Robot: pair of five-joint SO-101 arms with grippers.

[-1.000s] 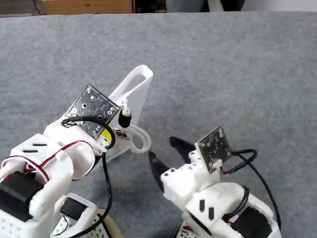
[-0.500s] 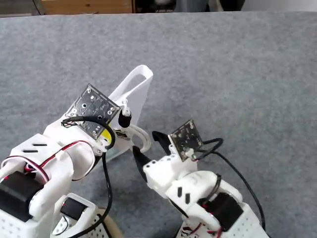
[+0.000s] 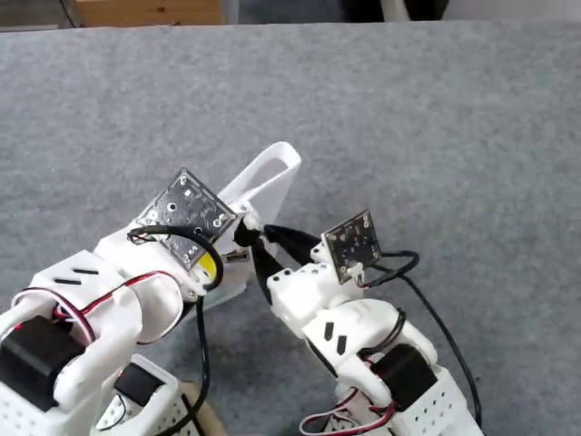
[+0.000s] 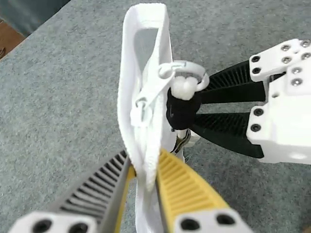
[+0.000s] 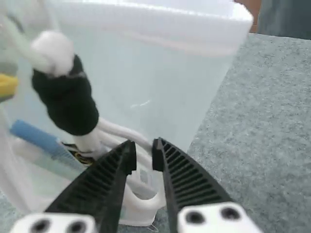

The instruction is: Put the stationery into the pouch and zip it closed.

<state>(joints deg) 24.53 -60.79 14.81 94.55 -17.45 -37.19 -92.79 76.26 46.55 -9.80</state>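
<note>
Your right gripper (image 3: 261,243) has swung in beside the pouch (image 3: 272,173), jaws a sliver apart on nothing; the left gripper (image 4: 143,162) pinches its rim (stationery (image 5: 36,137) inside). Zipping step: next, I judge, close on the pull cord (image 4: 187,73) just ahead.

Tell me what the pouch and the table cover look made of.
The pouch looks like thin, translucent soft plastic, smooth and faintly glossy: contents show through its wall. The table cover seems grey felt or low-pile carpet, matte and fuzzy.
</note>
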